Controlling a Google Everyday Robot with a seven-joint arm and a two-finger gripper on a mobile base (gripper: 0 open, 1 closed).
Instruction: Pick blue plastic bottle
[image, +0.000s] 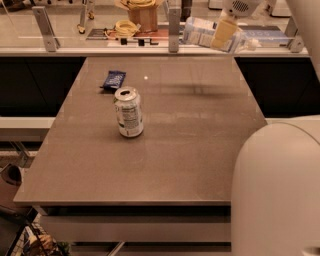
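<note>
The blue plastic bottle (201, 32), clear with a pale blue-and-white label and a white cap at its right end, hangs sideways high above the table's far right edge. My gripper (224, 33) is shut on the bottle's right half, coming down from the top of the view. The bottle is well off the table surface, level with the far counter.
A silver-green drink can (128, 112) stands upright left of the table's (190, 150) middle. A small dark blue snack wrapper (113, 79) lies at the far left. A counter with posts and yellow items (125, 27) runs behind. My white body (275, 190) fills the lower right.
</note>
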